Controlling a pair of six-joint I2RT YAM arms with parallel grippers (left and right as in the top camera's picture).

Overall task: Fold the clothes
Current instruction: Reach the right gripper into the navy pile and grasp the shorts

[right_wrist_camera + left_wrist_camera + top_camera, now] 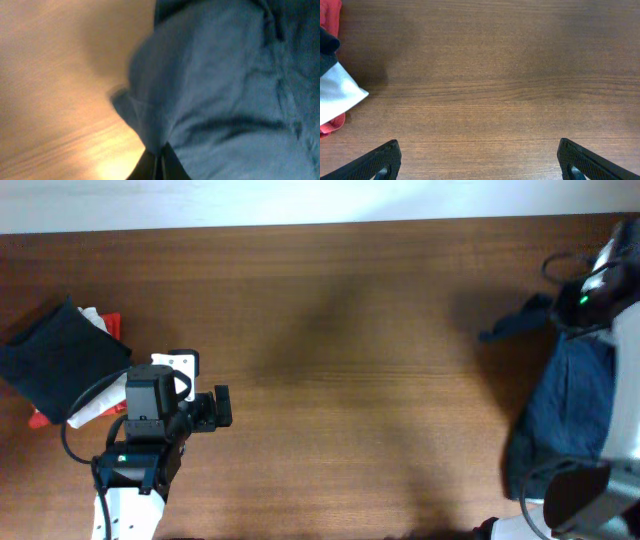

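Judging by how things lie, the work is partly done. At the left edge of the overhead view sits a small pile (60,370): a dark cloth (45,360) on top, squared off and flat, with a white piece (92,406) and a red piece (110,326) showing from under it. These look folded and set aside. The blue garment (568,405) at the right edge of that view is not folded. It lies bunched and rumpled, running from the lower right up toward the upper right, with one loose end sticking out left in the air above the table (350,330). It has yet to be spread flat and folded.

The right gripper (158,164) shows at the bottom of its own camera's frame with its jaws pressed together, pinching a gathered ridge of the blue garment. From that pinch the cloth fans upward and to the right, filling most of the frame, with bare wood to the left.

The left gripper (221,407), in the lower left of the overhead view, is spread wide and holds nothing. Its fingers (380,161) sit in the two bottom corners of its camera's frame, with only wood between and beyond them. The pile's corner shows at the left edge, well apart from them.
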